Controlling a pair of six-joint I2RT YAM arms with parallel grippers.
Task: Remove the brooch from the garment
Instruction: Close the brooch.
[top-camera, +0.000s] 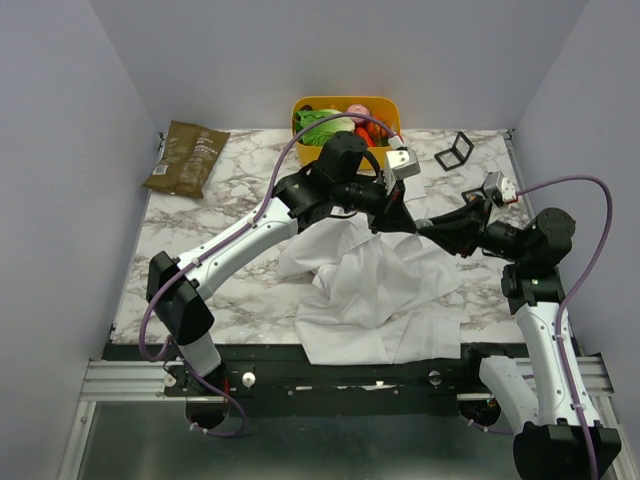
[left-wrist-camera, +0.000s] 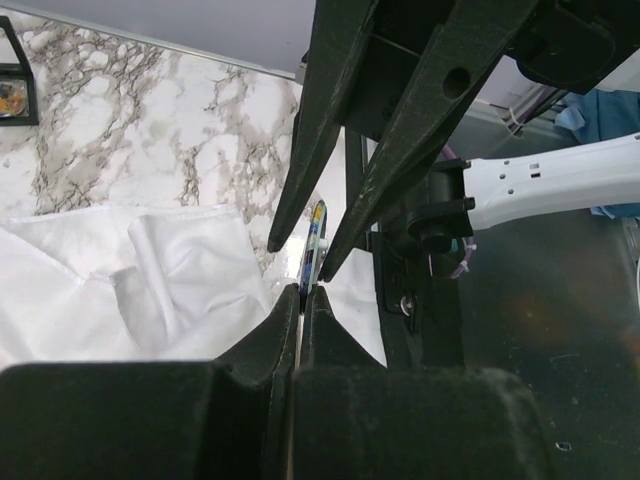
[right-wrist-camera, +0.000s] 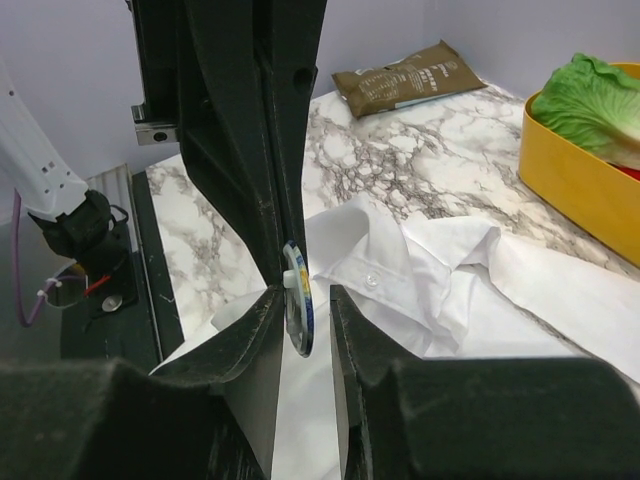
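The brooch (right-wrist-camera: 298, 300), a round disc with a blue rim and a white back post, hangs edge-on above the garment (top-camera: 370, 290), a white collared shirt crumpled on the marble table. My left gripper (left-wrist-camera: 302, 290) is shut on the brooch (left-wrist-camera: 315, 235), pinching it at the back. In the right wrist view its dark fingers (right-wrist-camera: 260, 150) come down from the top. My right gripper (right-wrist-camera: 303, 290) is open, its jaws standing either side of the disc with a gap on the disc's face side. Both grippers meet over the shirt's far edge (top-camera: 400, 215).
A yellow bin (top-camera: 345, 103) with lettuce and other vegetables stands at the back. A brown packet (top-camera: 187, 157) lies at the back left. A small black frame (top-camera: 455, 150) sits at the back right. The shirt's hem hangs over the table's near edge.
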